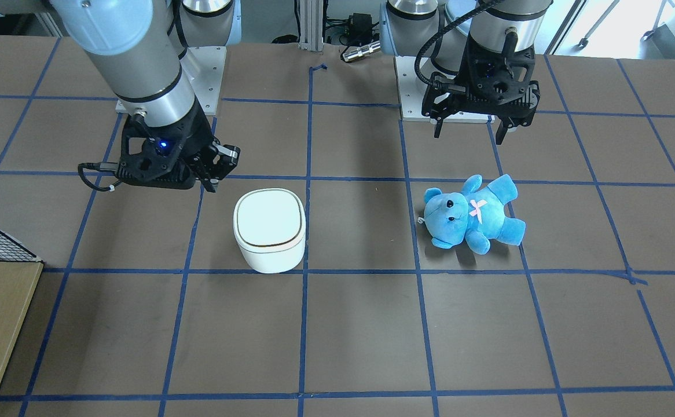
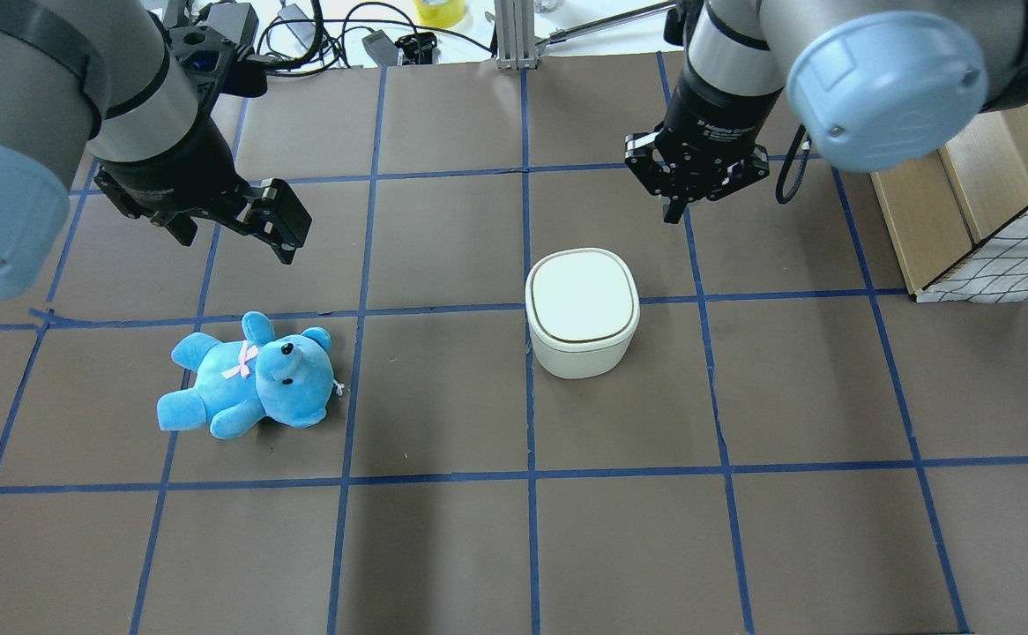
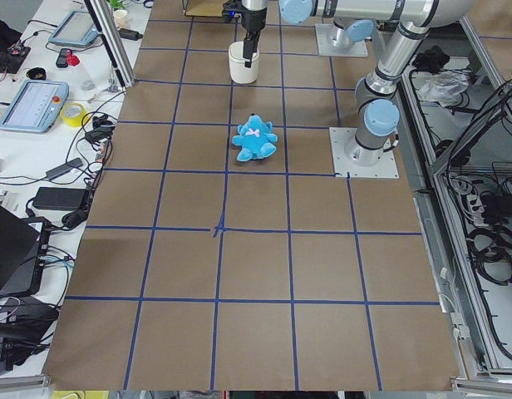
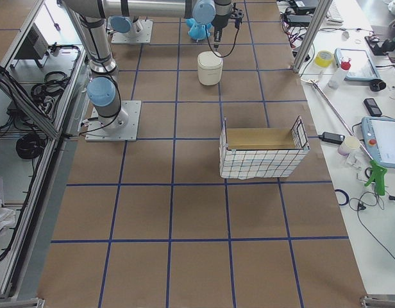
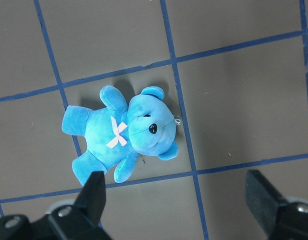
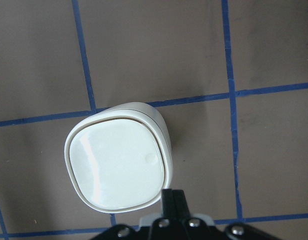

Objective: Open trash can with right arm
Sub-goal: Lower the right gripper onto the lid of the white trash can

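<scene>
My right gripper point(image 2: 674, 205) hangs with its fingers pressed together, just beside the trash can point(image 2: 580, 360) on the table and not touching it. The lid point(image 2: 581, 294) lies flat and shut — I judge the opening is all left to do.

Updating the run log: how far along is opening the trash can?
Done: nothing yet; the trash can has its lid flat and closed. In hand: the right pincer, fingers together, hangs beside the can's rim, not touching it. Left: reach the lid and flip it open. The left pincer is open near the teddy bear.
</scene>
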`<state>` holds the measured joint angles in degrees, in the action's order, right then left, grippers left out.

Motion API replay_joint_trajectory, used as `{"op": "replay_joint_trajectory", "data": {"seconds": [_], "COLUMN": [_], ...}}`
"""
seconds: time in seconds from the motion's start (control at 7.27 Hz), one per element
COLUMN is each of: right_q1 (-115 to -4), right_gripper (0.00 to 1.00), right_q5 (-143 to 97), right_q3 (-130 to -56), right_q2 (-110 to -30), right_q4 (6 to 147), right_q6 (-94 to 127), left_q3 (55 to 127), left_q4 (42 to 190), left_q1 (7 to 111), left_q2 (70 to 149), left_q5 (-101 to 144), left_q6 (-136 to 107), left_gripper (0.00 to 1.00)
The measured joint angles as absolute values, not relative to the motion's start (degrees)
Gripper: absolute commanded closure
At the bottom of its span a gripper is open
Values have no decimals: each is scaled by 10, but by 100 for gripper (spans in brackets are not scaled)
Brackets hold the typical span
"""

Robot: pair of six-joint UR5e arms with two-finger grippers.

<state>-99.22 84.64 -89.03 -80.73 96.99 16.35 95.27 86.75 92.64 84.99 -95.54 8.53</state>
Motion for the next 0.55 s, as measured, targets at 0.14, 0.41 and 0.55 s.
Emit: {"op": "replay_joint_trajectory", "data": {"seconds": [0.14,0.41,0.55], "right_q1": [-1004,-1013,-1014], "right_gripper": [100,100,100], "right_q5": [846,846,846], "right_q3": [-897,-938,-968], "right_q2": [-795,-783,-781], "right_q4": [980,1026,1061], "right_q6": [172,175,174], "left_q3": [953,953,953], "left_q4": [867,867,867], "left_q1": [926,926,926], "left_q2": [850,850,850], "left_q5": [-955,-955,-955], "left_q6": [85,85,85], "left_gripper": [0,0,0]}}
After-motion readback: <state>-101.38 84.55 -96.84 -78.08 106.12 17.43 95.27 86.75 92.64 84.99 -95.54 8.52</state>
